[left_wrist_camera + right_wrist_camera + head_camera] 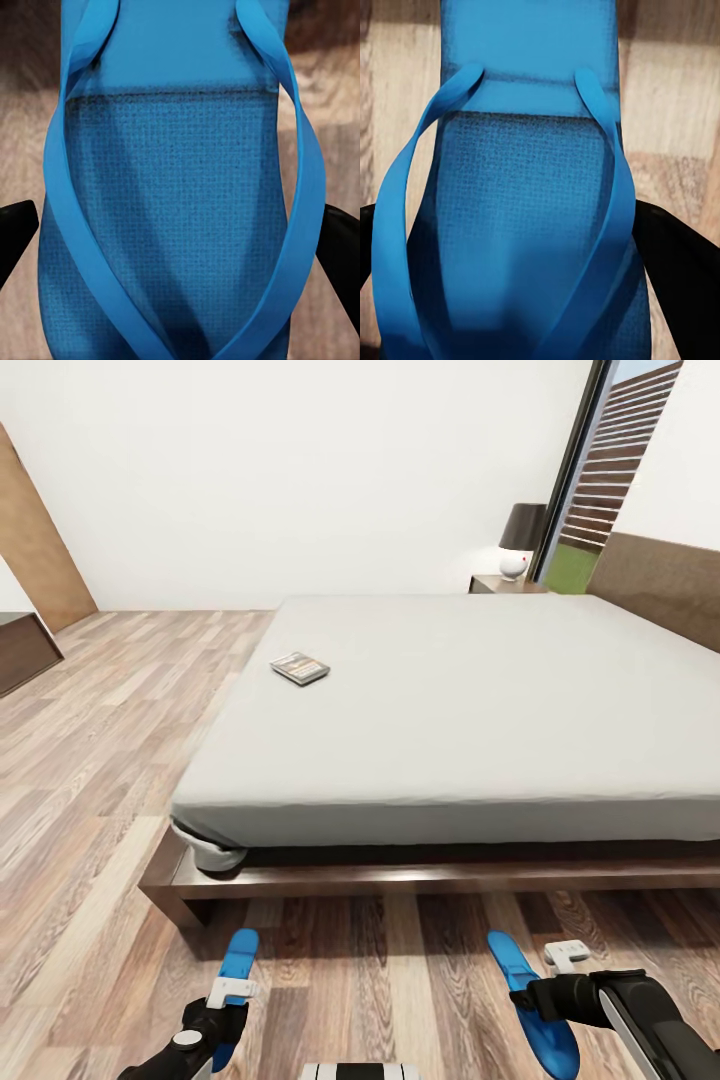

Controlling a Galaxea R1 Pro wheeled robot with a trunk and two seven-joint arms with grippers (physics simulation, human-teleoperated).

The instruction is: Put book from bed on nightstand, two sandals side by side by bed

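My two sandals [236, 958] [530, 1000] are bright blue, with a fine woven texture on the soles. The mattress [450, 700] is plain light grey, the bed frame [400, 880] dark brown, the floor [90, 760] streaky wood plank.

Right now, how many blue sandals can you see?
2. One sandal is held in the left pincer; the other sandal is held in the right pincer, both before the bed.

Two blue sandals [237, 960] [530, 1000], one book [299, 668], one bed [450, 710]. One nightstand [505, 585], bearing one lamp [520, 538].
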